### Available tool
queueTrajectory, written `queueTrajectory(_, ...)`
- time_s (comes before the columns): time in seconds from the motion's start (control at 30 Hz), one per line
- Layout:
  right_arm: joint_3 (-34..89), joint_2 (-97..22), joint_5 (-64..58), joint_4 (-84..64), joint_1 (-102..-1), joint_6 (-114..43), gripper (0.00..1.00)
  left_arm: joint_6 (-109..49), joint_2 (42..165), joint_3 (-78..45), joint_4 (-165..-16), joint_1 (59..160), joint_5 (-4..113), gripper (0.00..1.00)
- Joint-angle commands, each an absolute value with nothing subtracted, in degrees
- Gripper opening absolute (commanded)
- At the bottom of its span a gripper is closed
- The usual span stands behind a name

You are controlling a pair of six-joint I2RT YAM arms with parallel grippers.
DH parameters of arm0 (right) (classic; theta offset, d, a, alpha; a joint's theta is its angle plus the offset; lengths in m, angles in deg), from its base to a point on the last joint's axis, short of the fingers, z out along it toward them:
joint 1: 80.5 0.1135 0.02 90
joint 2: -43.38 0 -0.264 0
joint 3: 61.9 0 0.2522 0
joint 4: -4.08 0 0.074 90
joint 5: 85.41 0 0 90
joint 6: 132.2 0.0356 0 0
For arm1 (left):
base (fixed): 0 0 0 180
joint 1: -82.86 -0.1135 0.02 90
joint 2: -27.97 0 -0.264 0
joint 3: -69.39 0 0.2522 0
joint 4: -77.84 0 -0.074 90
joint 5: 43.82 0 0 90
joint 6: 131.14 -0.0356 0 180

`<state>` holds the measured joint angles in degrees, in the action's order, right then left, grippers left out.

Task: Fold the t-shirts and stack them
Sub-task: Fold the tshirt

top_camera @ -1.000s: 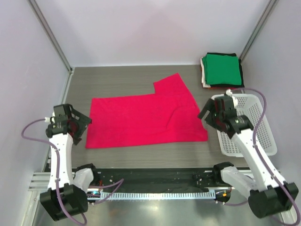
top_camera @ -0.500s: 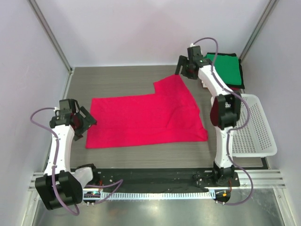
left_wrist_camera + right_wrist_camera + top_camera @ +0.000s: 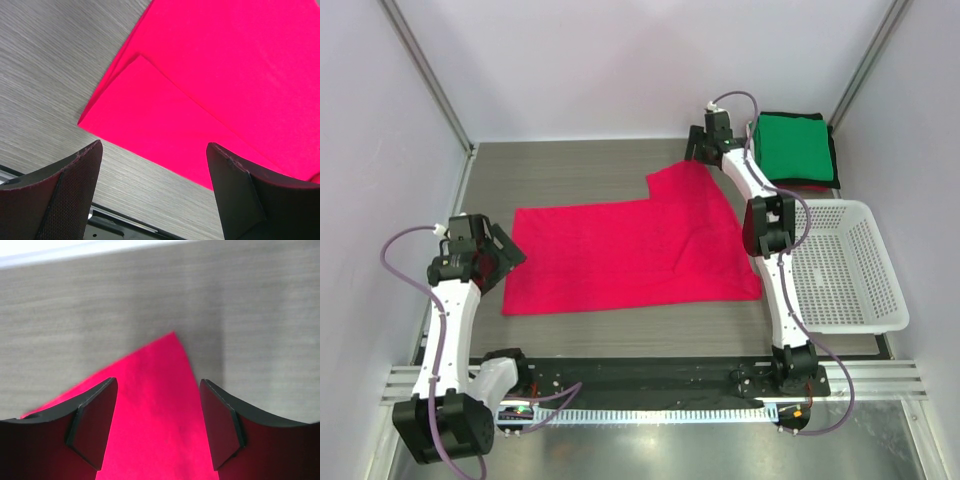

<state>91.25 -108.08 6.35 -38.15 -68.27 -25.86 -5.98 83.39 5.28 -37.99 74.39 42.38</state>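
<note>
Mid-left: left gripper (image 3: 506, 256), fingers apart, barely shifted, at the left edge of the flat bright red-pink cloth t-shirt (image 3: 620, 260) filling the centre. Upper centre-right: right gripper (image 3: 692, 153), spread too, now closer over the sleeve tip.

The right claw (image 3: 157, 429) (jaws wide) hangs over the red-pink t-shirt (image 3: 159, 371) corner.

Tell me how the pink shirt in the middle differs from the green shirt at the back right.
The pink shirt lies mostly spread out, one sleeve pointing away; the green shirt is folded square. The pink shirt covers far more table than the green shirt. The pink shirt lies alone on the table; the green shirt tops a pile of folded clothes. Both are plain and flat.
</note>
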Motion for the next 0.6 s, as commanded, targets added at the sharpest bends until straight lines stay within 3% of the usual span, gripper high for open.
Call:
queueTrajectory(0.0, 96.17, -110.16, 8.11, -31.48, -68.63, -27.35, 0.72, -5.98, 81.41, 5.53, -39.97, 75.3, 40.55, 0.85)
queueTrajectory(0.27, 96.0, -114.64, 5.83, -30.07, -68.1, -26.38, 0.66, -5.54, 80.62, 5.53, -39.62, 76.97, 38.53, 0.84)
queueTrajectory(0.37, 94.77, -114.65, 5.3, -29.99, -67.93, -26.29, 0.51, -5.37, 80.62, 5.53, -39.53, 77.15, 38.0, 0.84)
queueTrajectory(0.4, 94.33, -114.12, 5.3, -29.99, -67.84, -26.03, 0.4, -5.28, 80.71, 5.53, -39.44, 77.15, 37.74, 0.84)
queueTrajectory(0.57, 91.52, -112.63, 5.39, -30.07, -67.84, -26.12, 0.06, -5.54, 82.72, 5.71, -42.06, 77.15, 35.11, 0.85)
